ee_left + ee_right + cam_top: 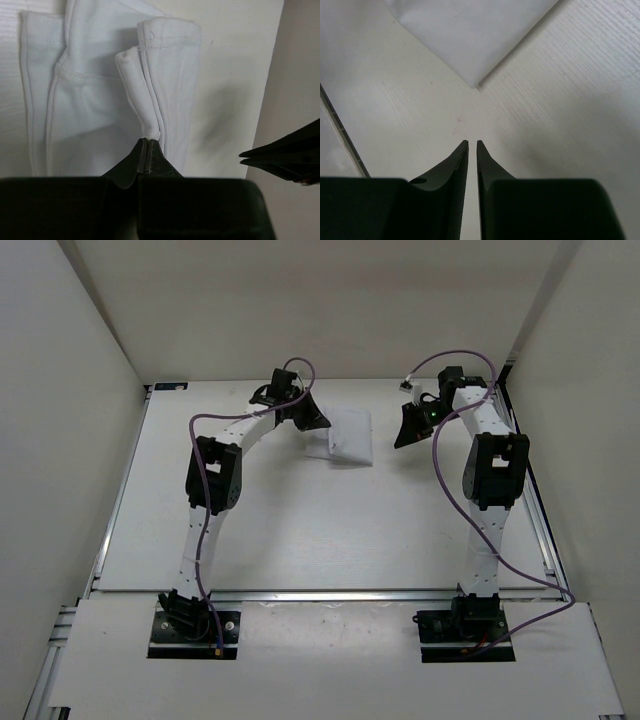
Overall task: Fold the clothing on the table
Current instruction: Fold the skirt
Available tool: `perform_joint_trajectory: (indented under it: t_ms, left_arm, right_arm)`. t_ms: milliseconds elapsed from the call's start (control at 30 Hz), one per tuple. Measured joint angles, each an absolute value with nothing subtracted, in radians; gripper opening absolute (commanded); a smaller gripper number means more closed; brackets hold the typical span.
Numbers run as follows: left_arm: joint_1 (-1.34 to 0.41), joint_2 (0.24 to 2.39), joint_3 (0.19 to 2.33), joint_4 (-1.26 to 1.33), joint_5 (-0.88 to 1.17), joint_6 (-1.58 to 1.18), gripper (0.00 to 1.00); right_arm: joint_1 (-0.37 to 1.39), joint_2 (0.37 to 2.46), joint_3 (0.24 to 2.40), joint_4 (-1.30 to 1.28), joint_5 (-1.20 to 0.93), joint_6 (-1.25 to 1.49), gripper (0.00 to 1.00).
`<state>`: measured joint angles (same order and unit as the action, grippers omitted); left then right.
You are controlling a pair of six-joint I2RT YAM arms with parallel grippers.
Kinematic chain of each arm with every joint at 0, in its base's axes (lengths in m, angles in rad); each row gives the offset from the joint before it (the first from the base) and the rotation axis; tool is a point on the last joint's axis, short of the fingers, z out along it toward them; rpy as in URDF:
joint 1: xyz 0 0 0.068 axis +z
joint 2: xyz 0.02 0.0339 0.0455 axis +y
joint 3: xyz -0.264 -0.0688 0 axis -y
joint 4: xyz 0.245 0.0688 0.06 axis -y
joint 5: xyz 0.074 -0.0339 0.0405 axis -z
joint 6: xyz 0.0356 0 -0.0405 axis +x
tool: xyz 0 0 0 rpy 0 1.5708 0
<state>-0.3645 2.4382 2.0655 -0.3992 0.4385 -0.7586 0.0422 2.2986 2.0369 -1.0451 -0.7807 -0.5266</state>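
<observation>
Clothing (352, 437), long axis near-to-far, pinched in left pincer (149, 143)

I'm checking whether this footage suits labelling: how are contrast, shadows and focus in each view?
Top external: even, soft light, but the clothing barely stands out from the table. Left wrist: left gripper a dark, soft-edged mass; clothing seams sharp, grey shadow beside it. Right wrist: right gripper silhouetted, table grain crisp.

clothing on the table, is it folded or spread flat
Partly folded: the clothing lies in overlapping layers, the left hand pinching a bunched edge.
</observation>
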Motion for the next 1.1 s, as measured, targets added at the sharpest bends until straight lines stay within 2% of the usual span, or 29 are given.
perform_joint_trajectory:
  t_ms: [267, 367, 533, 700, 767, 933, 1100]
  left_arm:
    - [-0.348, 2.422, 2.241, -0.412, 0.450, -0.787, 0.00]
    - [-0.323, 2.380, 2.217, -0.393, 0.458, -0.800, 0.00]
    - [-0.241, 2.294, 2.054, -0.327, 0.460, -0.833, 0.00]
    - [-0.187, 2.299, 2.046, -0.325, 0.458, -0.857, 0.00]
    - [-0.194, 2.300, 2.051, -0.316, 0.460, -0.866, 0.00]
    - [-0.258, 2.302, 2.062, -0.293, 0.472, -0.886, 0.00]
    - [-0.363, 2.335, 2.110, -0.292, 0.489, -0.896, 0.00]
  right_arm:
    - [0.042, 2.299, 2.017, -1.045, -0.780, -0.527, 0.17]
    - [0.042, 2.299, 2.017, -1.046, -0.780, -0.527, 0.16]
    - [0.046, 2.299, 2.017, -1.045, -0.776, -0.527, 0.15]
    - [0.050, 2.299, 2.017, -1.045, -0.768, -0.527, 0.16]
    - [0.052, 2.299, 2.017, -1.045, -0.765, -0.527, 0.16]
    - [0.056, 2.299, 2.016, -1.045, -0.766, -0.524, 0.25]
    - [0.049, 2.297, 2.015, -1.040, -0.766, -0.495, 0.29]
